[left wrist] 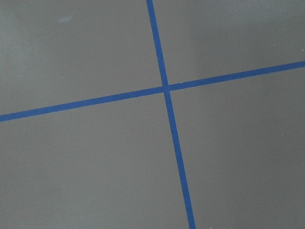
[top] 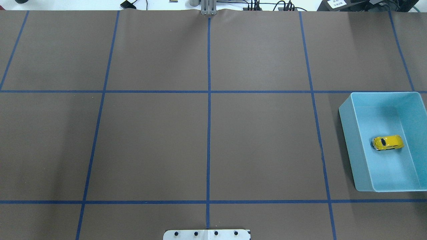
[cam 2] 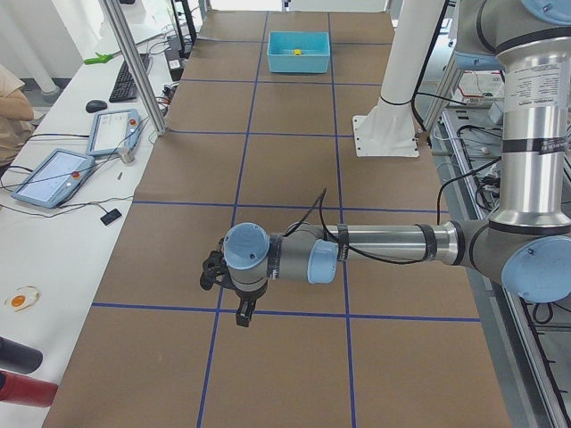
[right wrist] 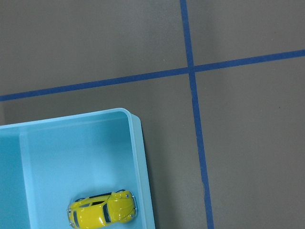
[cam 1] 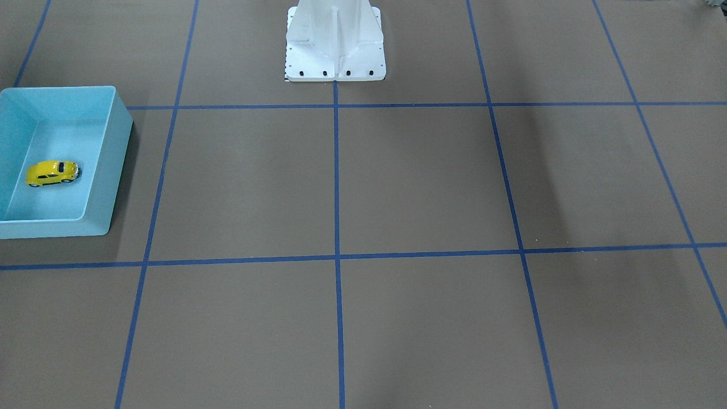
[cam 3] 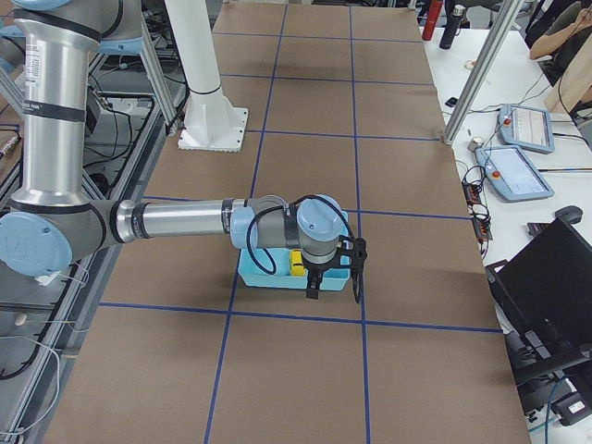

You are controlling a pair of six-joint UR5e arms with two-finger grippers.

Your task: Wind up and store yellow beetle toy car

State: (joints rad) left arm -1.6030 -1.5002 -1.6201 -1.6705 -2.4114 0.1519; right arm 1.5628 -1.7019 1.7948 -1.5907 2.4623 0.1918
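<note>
A glossy yellow beetle toy car (top: pixel 387 143) with dark windows is sitting upright in a light blue bin (top: pixel 347 133); I cannot tell the jaws' state

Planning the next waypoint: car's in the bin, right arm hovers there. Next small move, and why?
Probably shift the right hand until it centres over the yellow beetle toy car in the light blue bin. The car sits on its wheels on the bin floor, but off-centre at the right wrist view's lower edge. Whether it's wound, nothing shows.
</note>
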